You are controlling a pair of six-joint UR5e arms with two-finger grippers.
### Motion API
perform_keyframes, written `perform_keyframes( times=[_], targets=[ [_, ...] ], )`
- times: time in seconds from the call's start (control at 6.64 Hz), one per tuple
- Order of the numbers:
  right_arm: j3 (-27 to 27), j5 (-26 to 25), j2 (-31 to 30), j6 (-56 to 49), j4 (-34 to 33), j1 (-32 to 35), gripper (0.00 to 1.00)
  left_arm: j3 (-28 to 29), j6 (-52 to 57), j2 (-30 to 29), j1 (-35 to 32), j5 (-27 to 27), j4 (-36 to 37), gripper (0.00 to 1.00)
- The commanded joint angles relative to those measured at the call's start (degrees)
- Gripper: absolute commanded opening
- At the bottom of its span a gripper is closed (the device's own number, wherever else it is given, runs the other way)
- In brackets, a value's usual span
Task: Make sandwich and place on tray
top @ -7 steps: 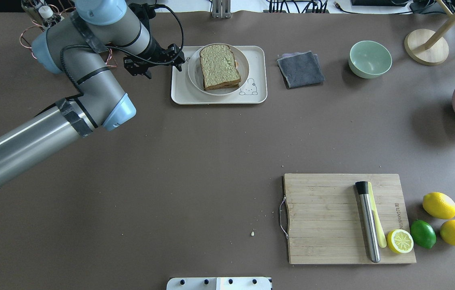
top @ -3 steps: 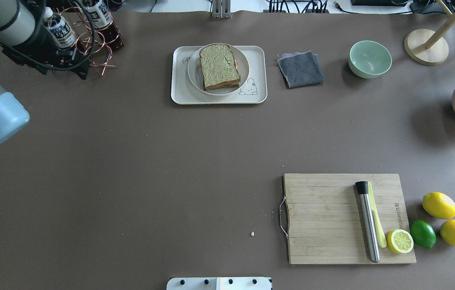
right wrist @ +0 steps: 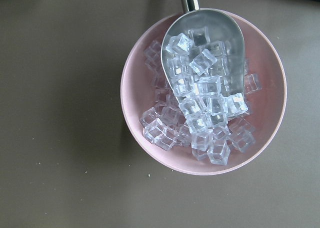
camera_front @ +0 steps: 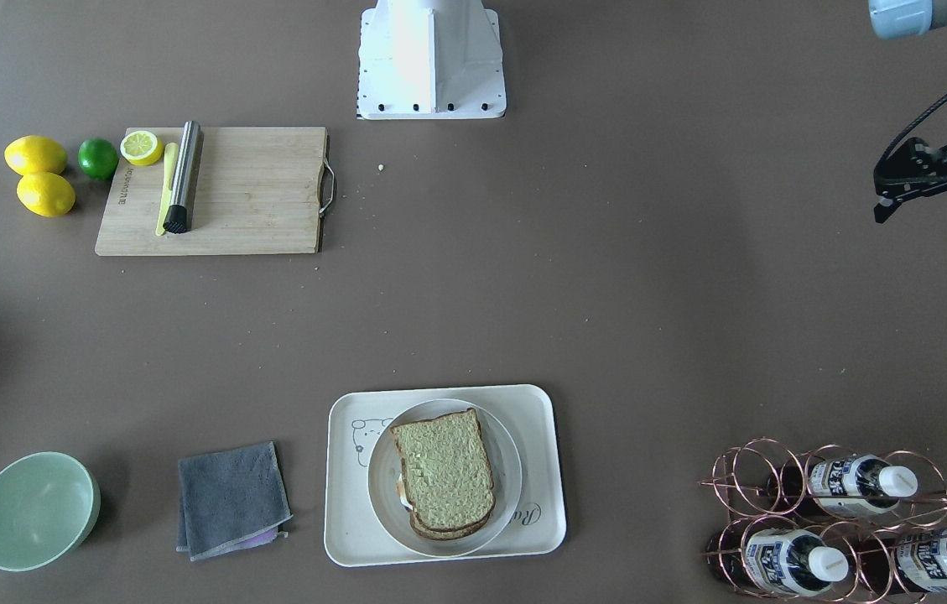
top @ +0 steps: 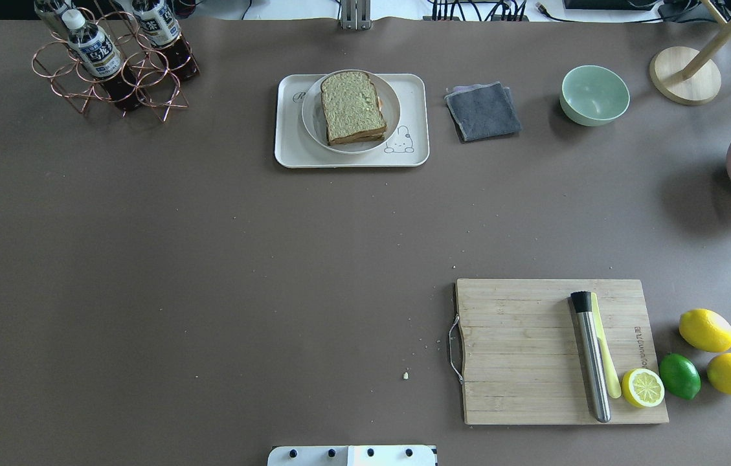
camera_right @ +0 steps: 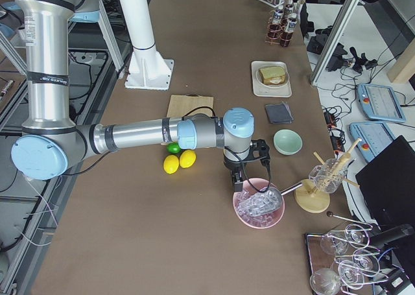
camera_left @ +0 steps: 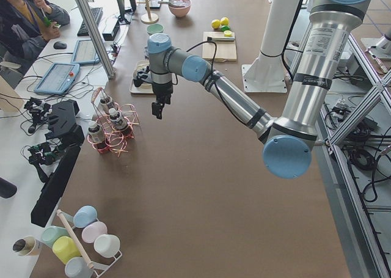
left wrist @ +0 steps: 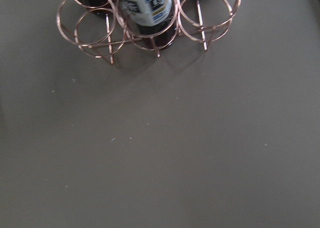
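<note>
The sandwich [top: 353, 107] is two bread slices stacked on a round white plate [top: 309, 122], with a sliver of egg showing between them. The plate stands on the cream tray [top: 287, 152] at the far middle of the table. They also show in the front view: sandwich [camera_front: 444, 470], tray [camera_front: 540, 537]. My left gripper [camera_front: 926, 222] is open and empty, well off to the tray's left, near the table's side; only a bit of it shows at the overhead view's left edge. My right gripper [camera_right: 243, 181] hangs over a pink ice bowl; it is empty, but I cannot tell whether it is open or closed.
A copper rack of bottles [top: 112, 58] stands at the far left. A grey cloth [top: 483, 111] and a green bowl [top: 594, 95] lie right of the tray. A wooden cutting board [top: 520, 349] with a metal muddler, lemons and a lime is near right. The pink bowl of ice [right wrist: 150, 52] holds a scoop.
My left arm has drawn back from beside the tray, past the bottle rack, to the table's left edge. The sandwich, plate and tray have not moved.
</note>
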Motion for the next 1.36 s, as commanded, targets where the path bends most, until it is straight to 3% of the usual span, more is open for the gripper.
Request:
perform_keyframes(
  times=[0.0, 0.45, 0.9, 1.2],
  targets=[
    [-1.2, -0.7, -1.2, -1.9, 0.2, 1.0, 1.0, -0.1, 11.0, 7.3, -8.5, -3.5, 0.1, 0.97],
    [-1.0, -0.6, -1.3, -1.9, 0.3, 1.2, 1.0, 2.9, 22.2, 14.6, -13.7, -4.1, -0.5, 0.97],
    [-1.1, -0.5, -1.7, -1.9, 0.3, 1.1, 1.0, 6.5, 30.8, 17.0, -19.1, -4.1, 0.0, 0.97],
    [-0.9, -0.1, -4.0, -2.9, 0.9, 1.1, 1.0, 6.8, 30.9, 17.1, -20.7, -4.2, 0.3, 0.97]
  ],
)
